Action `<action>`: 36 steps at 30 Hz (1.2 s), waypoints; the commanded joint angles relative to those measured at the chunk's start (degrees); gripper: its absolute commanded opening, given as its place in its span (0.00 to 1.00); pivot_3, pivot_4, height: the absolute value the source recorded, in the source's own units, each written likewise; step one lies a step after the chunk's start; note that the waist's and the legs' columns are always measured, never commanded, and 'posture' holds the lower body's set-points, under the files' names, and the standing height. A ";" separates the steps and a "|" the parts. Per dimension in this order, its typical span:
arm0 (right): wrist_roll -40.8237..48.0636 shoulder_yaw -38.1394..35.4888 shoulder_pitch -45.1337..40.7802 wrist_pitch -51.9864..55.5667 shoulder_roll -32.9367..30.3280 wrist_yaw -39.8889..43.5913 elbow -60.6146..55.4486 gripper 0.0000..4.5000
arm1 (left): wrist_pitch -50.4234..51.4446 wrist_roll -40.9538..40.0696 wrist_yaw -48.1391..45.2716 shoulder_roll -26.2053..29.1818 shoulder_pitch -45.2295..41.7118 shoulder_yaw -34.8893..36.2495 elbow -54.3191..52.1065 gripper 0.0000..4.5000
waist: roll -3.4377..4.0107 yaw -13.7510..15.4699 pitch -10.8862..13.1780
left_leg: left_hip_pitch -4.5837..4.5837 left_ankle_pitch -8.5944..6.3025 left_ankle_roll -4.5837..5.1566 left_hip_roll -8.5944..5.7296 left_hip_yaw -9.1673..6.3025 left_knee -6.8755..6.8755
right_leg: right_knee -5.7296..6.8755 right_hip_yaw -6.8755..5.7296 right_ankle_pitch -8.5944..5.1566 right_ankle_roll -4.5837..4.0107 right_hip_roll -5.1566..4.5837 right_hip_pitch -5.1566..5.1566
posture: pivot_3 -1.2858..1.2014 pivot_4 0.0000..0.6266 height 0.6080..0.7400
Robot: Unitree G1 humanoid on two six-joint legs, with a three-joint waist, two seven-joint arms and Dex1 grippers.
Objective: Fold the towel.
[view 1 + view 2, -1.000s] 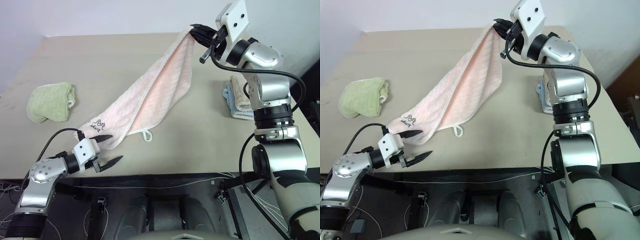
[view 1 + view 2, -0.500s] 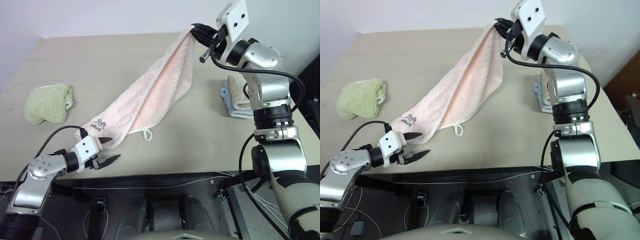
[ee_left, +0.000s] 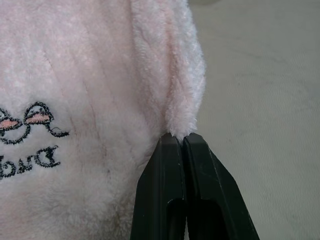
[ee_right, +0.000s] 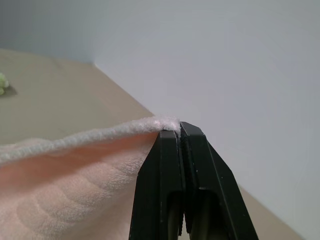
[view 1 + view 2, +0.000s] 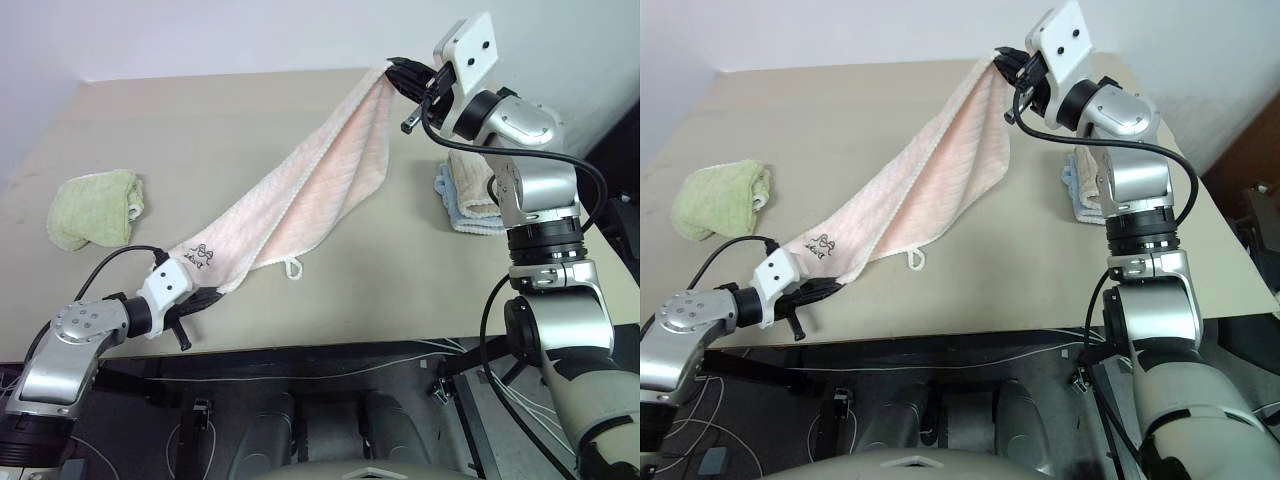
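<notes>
Because the pink towel (image 5: 310,190) is soft, light terry that sags under its own weight, corners look like the best holds. It hangs stretched from the counter's (image 5: 250,110) near edge up toward the far right corner. Left fingers (image 3: 182,145) pinch its lower corner; right fingers (image 4: 177,131) clamp its raised one.

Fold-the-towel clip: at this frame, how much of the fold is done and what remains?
Done: the right claw is shut on one corner of the pale pink terry towel, holding it raised above the beige table. In hand: the left claw is shut on the towel's near corner by the black embroidered marks. Left: no fold is made yet; the towel hangs stretched between both claws and must be laid down and doubled over.
</notes>
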 commanded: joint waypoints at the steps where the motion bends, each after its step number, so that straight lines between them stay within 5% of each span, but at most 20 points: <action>1: 0.17 -1.88 -0.44 -0.32 -1.18 -1.10 -2.54 0.00 | 3.02 -8.28 -2.30 0.13 -1.39 7.25 -0.48 0.00 | -0.01 -0.27 0.01 | -0.05 0.00 0.00 0.00 0.00 0.02 | 0.00 0.00 0.00 0.01 0.00 -0.05 | 0.52 0.24 1.00; 5: 0.79 -2.71 -0.64 -0.24 -1.82 -1.54 -1.77 0.00 | 10.92 -18.98 -4.73 2.87 -5.17 16.41 0.94 0.00 | -0.04 -0.30 0.03 | -0.21 0.01 0.00 -0.01 0.01 0.01 | -0.06 0.00 0.00 0.02 0.00 -0.17 | 0.52 0.24 1.00; 12: -0.22 -3.63 -2.58 -1.99 -2.36 -3.00 2.84 0.00 | 18.27 -25.75 -5.17 6.84 -14.41 21.96 6.02 0.00 | -0.06 -0.26 0.04 | -0.36 0.03 -0.02 -0.07 -0.02 0.06 | -0.07 -0.05 0.00 0.03 0.06 -0.25 | 0.52 0.24 1.00; 16: -1.70 -4.07 -5.30 -4.04 -2.25 -6.41 8.55 0.00 | 13.08 -21.65 -6.24 7.96 -24.24 19.08 15.86 0.00 | -0.08 -0.29 0.05 | -0.36 0.06 -0.07 -0.05 -0.04 0.05 | -0.03 -0.06 0.00 0.04 0.14 -0.29 | 0.52 0.24 1.00; 28: -5.31 -6.16 -16.90 -14.07 -2.83 -18.18 28.39 0.00 | -17.67 -1.66 3.23 3.07 -65.35 9.23 66.83 0.00 | -0.21 -0.39 0.12 | -0.45 0.11 -0.12 -0.09 0.06 -0.02 | 0.04 -0.08 -0.01 0.10 0.22 -0.44 | 0.52 0.24 1.00; 36: -1.75 -4.45 -6.18 -10.48 -5.90 -5.10 14.14 0.00 | -26.31 3.20 -3.68 3.35 -66.51 7.23 75.30 0.00 | -0.33 -0.68 0.19 | -0.53 0.09 -0.07 -0.11 0.17 -0.01 | 0.06 -0.08 -0.04 0.18 0.21 -0.48 | 0.52 0.24 1.00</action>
